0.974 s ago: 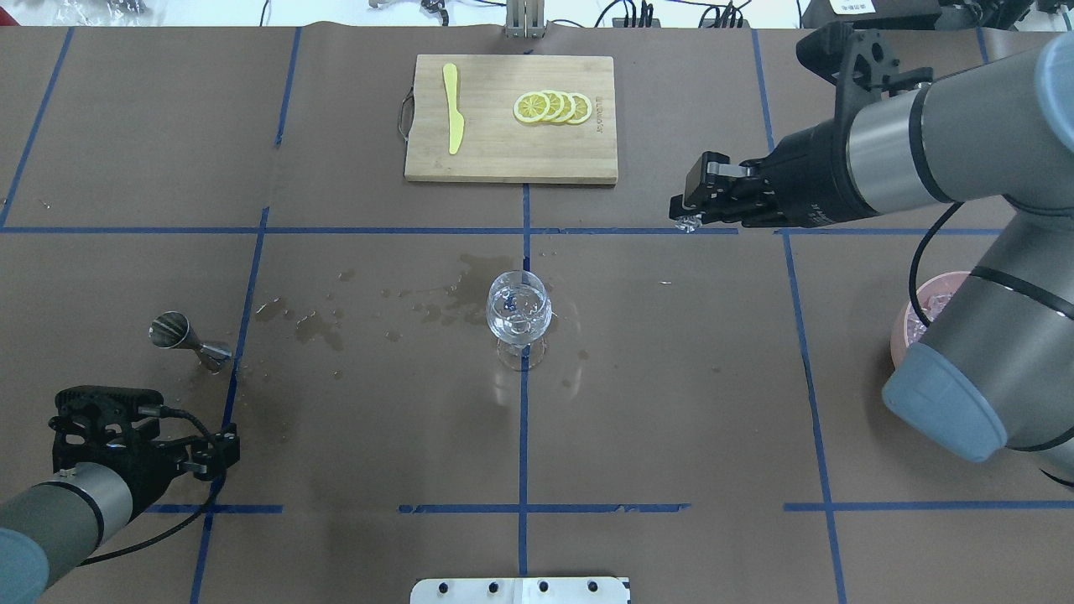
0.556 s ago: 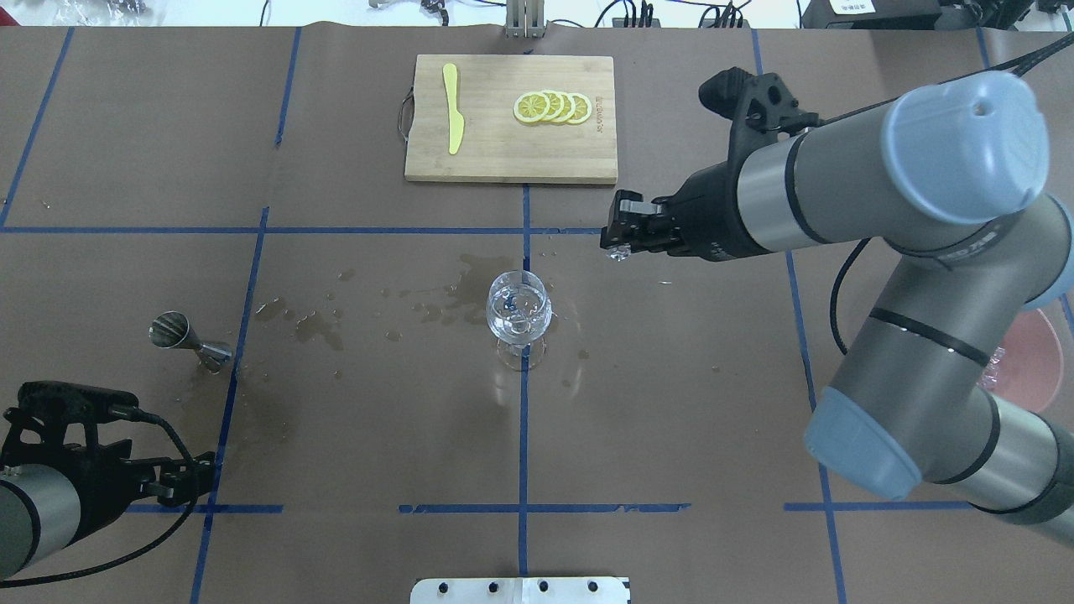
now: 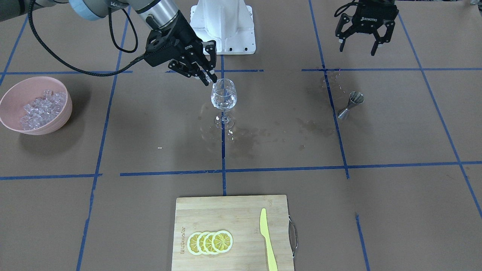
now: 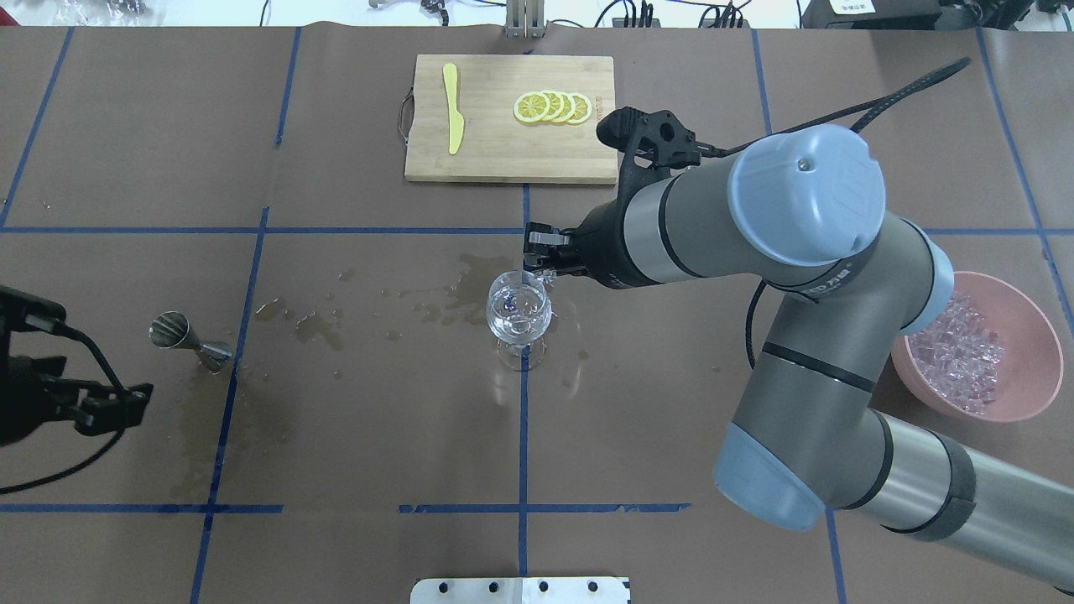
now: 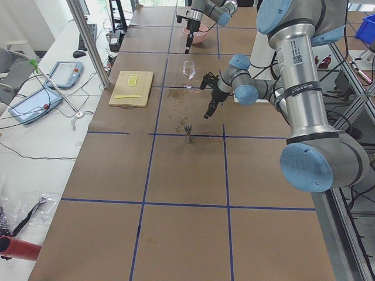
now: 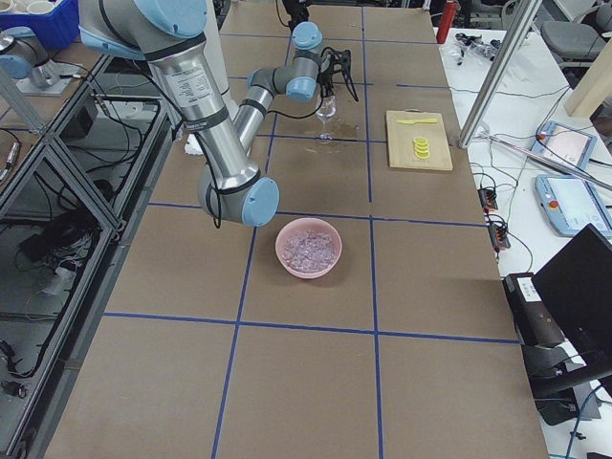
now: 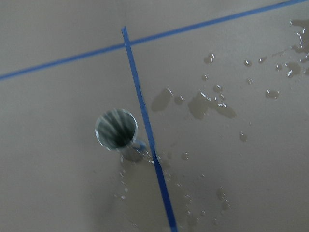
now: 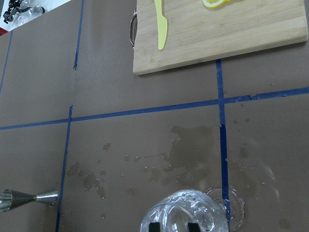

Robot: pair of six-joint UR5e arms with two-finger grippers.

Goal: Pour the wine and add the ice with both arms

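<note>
Just below right pincer (image 3: pixel 210 78): wine glass (image 3: pixel 223 98)

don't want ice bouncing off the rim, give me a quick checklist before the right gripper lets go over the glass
1. Ice cube in right gripper: ok, pinched at the fingertips.
2. Gripper centred over wine glass: not ok, it sits at the rim's edge.
3. Glass upright: ok.
4. Left gripper clear: ok, open, far off near the jigger.
5. Table dry: not ok, wet patches by the glass.
</note>
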